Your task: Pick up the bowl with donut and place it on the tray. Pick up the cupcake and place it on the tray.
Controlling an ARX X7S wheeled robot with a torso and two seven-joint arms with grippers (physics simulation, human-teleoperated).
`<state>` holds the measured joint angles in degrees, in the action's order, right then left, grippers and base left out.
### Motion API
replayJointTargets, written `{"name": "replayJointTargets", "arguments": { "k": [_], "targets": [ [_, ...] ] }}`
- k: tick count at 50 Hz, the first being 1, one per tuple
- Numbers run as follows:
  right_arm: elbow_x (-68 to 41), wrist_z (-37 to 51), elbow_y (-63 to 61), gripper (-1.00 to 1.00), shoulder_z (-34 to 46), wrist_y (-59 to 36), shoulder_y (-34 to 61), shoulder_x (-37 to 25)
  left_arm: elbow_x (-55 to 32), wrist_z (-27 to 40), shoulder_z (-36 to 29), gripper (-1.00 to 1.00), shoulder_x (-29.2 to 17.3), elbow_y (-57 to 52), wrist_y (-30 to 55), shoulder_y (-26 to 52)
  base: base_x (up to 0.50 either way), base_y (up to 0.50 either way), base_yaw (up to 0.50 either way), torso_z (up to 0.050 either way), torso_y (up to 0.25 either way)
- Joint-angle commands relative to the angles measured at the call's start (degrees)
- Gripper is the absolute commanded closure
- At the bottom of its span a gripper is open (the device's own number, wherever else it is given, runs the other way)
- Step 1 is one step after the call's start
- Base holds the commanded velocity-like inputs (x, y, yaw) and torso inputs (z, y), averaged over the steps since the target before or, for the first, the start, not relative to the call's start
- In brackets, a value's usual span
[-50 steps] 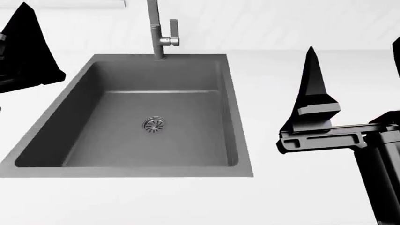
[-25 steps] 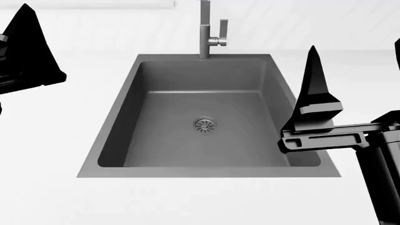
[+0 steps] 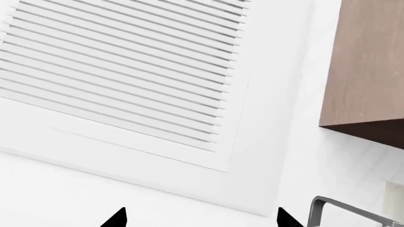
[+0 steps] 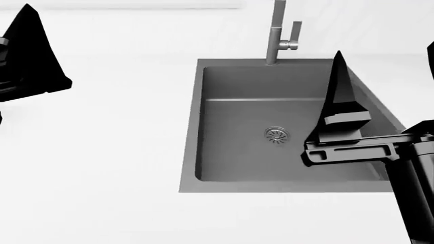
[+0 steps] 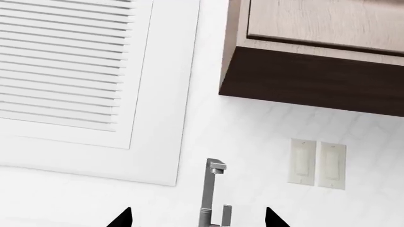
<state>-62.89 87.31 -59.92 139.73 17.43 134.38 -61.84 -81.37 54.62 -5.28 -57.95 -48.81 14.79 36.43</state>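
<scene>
Bright, flat, sharp, nearly shadowless renders

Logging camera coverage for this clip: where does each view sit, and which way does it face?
Head view: on the head, looking down at the sink; both hands show, left hand, right hand.
Left wrist view: faces the wall's louvred window; fingertips show.
Right wrist view: faces window, cabinet, switches.
All three share the faucet.

I see bare table (image 4: 95,152) left of the sink (image 4: 237,152); the faucet (image 4: 277,35) stands at its back rim, cabinets (image 5: 315,52) overhead.
</scene>
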Motion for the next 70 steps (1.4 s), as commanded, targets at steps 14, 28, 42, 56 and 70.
{"name": "replayJointTargets", "arguments": {
  "k": [14, 28, 42, 56, 70],
  "targets": [
    [-0.4, -0.2, 0.0, -1.0, -0.3, -0.4, 0.0, -0.2, -0.1, -0.1, 0.1, -1.0, 0.1, 0.0, 0.1, 0.0, 0.0, 0.5, 0.0, 0.0, 0.0],
    [-0.8, -0.2, 0.0, -1.0, -0.4, -0.7, 0.2, 0.0, -0.3, 0.1, 0.2, -1.0, 0.0, -0.2, 0.2, 0.0, 0.0, 0.5, 0.0, 0.0, 0.0],
    [0.0, 0.1, 0.0, -1.0, -0.1, -0.7, 0.2, 0.2, 0.0, -0.1, 0.3, -1.0, 0.2, -0.1, 0.2, -0.2, 0.1, 0.5, 0.0, 0.0, 0.0],
    [-0.3, 0.2, 0.0, -1.0, -0.1, -1.0, 0.2, 0.1, 0.0, 0.0, 0.3, -1.0, 0.2, -0.3, 0.3, -0.3, 0.28, 0.5, 0.0, 0.0, 0.001],
    [-0.7, 0.3, 0.0, -1.0, -0.2, -1.3, 0.3, -0.1, 0.0, 0.0, 0.4, -1.0, 0.2, -0.2, 0.3, -0.4, 0.09, 0.5, 0.0, 0.0, 0.001]
  ]
}}
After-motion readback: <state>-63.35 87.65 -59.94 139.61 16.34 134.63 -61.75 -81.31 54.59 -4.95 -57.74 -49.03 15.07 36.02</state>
